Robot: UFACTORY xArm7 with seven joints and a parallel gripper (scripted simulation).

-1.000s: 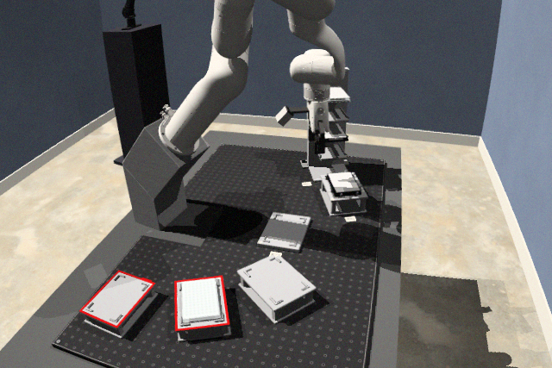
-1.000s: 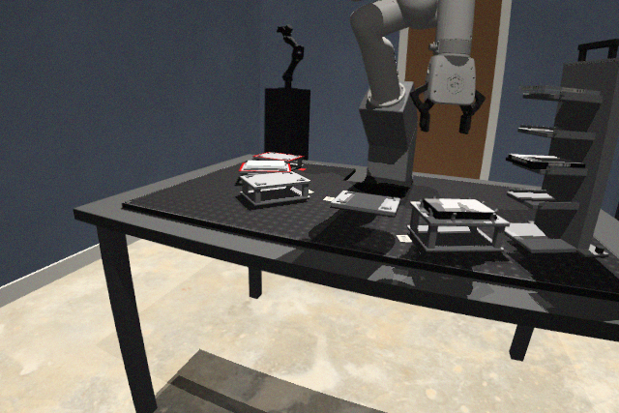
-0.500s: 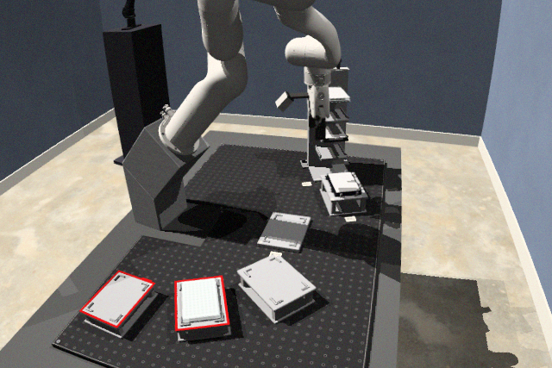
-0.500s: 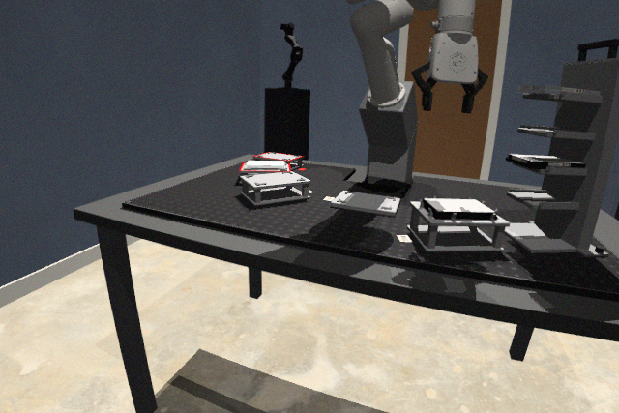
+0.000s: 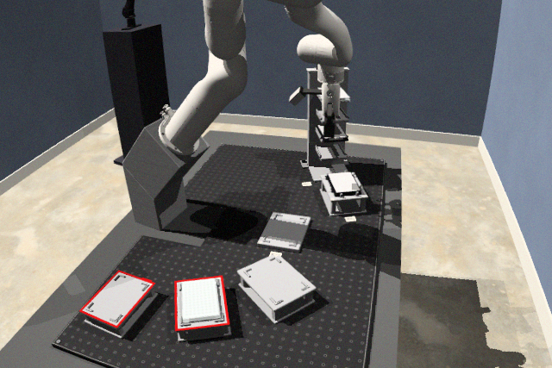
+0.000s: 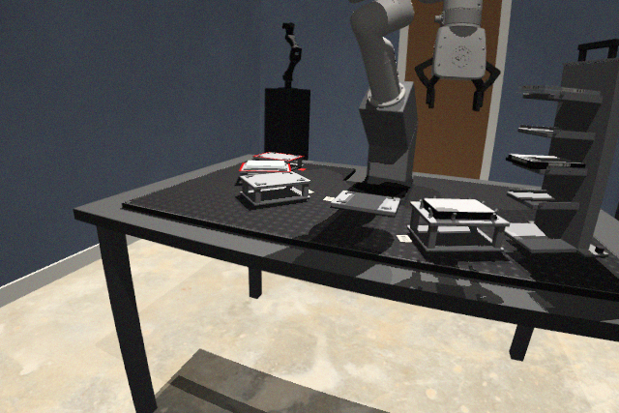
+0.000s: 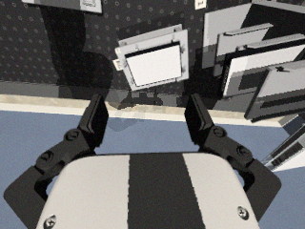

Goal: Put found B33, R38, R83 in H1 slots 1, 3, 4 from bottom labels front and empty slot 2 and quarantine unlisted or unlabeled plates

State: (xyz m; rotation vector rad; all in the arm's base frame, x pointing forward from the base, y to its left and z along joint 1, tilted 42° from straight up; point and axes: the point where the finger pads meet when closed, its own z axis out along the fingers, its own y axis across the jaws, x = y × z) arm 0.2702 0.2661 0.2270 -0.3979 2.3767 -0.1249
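The arm is made of thick, rounded, pale grey-white tubes joined at bulging elbows, rising from a slanted grey base block. Its gripper has black jointed fingers on a pale body with a broad dark stripe down the middle and small screws at the lower corners of the wrist view.

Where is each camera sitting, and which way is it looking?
Top: high beyond the table's end with the red-framed nests, looking down its length at the shelf tower; the whole arm shows.
Exterior: low beside the table, looking across; arm and open gripper show.
Wrist: on the gripper, looking down; both fingers show.
All three share the plate on its raised nest.
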